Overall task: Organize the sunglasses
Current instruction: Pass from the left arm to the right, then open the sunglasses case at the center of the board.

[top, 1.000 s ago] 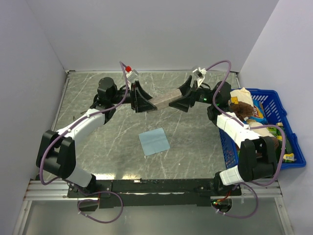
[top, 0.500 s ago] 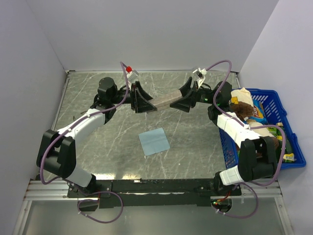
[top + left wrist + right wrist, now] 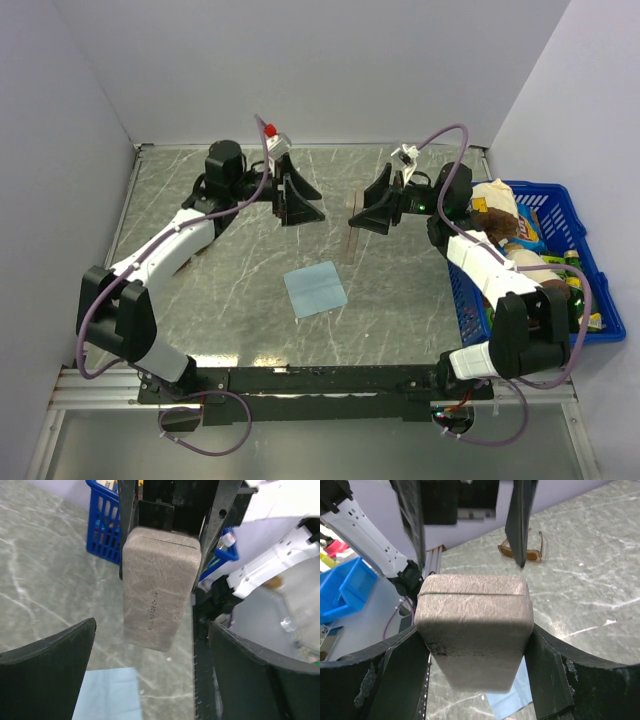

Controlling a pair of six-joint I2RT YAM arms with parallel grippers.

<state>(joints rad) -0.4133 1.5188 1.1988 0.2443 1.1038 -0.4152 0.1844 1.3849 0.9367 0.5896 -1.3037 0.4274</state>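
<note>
– Grey veined table point(image 3: 400, 310) below me, pale walls around it. That much I see. Where are your hands?

– Both are raised near the middle of the top view, facing each other. My left gripper point(image 3: 305, 203) is spread wide with nothing between its fingers. My right gripper point(image 3: 365, 208) is pinching the case point(image 3: 350, 243) by one end.

– How does the case hang?

– End down, clear of the table, just below my right fingers in the top view. In my left wrist view it fills the upper middle, clamped at its top. It stands apart from my own left fingers point(image 3: 50, 665) in the lower corners.

– And the sunglasses?

– They lie on the table in the upper middle of my right wrist view. The sunglasses point(image 3: 535, 554) show amber lenses, partly hidden behind one of my left fingers. From above I cannot make them out.

– Anything else down there?

– A light blue cloth point(image 3: 315, 290) lies flat below the case in the top view, not touching it. A blue basket point(image 3: 590, 255) full of things sits at the right edge.
</note>
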